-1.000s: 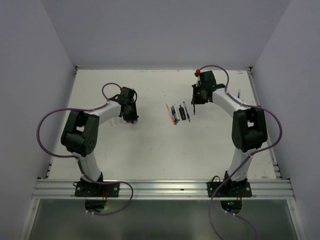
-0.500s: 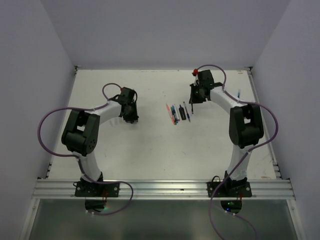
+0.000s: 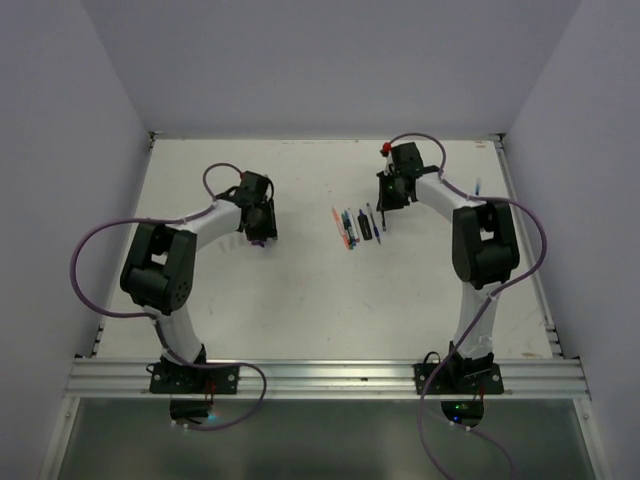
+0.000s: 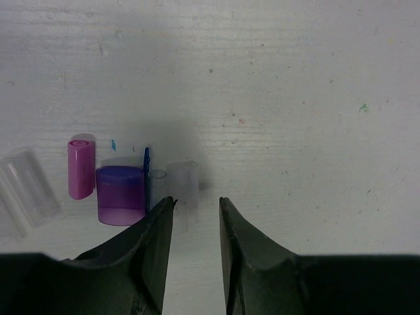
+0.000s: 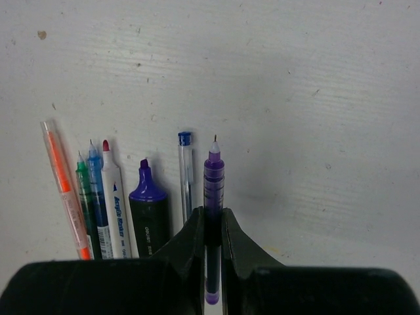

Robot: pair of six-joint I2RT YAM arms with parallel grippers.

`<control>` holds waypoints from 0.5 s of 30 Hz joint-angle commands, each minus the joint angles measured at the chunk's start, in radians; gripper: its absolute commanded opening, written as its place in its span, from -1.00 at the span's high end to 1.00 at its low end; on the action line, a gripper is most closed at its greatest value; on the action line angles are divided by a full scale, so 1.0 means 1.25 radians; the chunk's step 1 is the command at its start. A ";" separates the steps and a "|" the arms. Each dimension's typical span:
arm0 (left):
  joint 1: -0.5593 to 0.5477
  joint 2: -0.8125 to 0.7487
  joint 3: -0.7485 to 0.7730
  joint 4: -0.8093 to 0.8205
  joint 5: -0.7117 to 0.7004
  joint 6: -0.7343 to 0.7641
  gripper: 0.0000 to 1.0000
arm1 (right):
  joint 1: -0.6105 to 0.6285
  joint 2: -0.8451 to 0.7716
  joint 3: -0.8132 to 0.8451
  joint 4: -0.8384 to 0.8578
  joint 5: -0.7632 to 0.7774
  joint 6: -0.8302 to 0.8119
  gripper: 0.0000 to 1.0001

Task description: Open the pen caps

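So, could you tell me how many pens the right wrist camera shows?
7: six lie side by side: orange pen, green pen, blue pen, white marker, black marker, clear pen; the purple pen sits between the right fingers.

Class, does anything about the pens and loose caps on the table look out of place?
Nothing is spilled or broken. One oddity: the clear pen shows a blunt blue end where the neighbouring pens show bare tips; whether that is a cap is unclear. The loose caps lie clustered near the left gripper.
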 commanded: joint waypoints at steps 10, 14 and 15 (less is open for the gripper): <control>-0.003 -0.106 0.035 -0.016 0.026 -0.013 0.21 | -0.003 0.042 -0.002 0.019 -0.022 -0.016 0.98; -0.003 -0.134 0.035 -0.018 0.033 -0.017 0.20 | -0.002 0.050 -0.001 0.015 -0.021 -0.016 0.94; -0.003 -0.146 0.036 -0.020 0.035 -0.018 0.20 | -0.002 0.050 0.002 0.015 -0.021 -0.017 0.93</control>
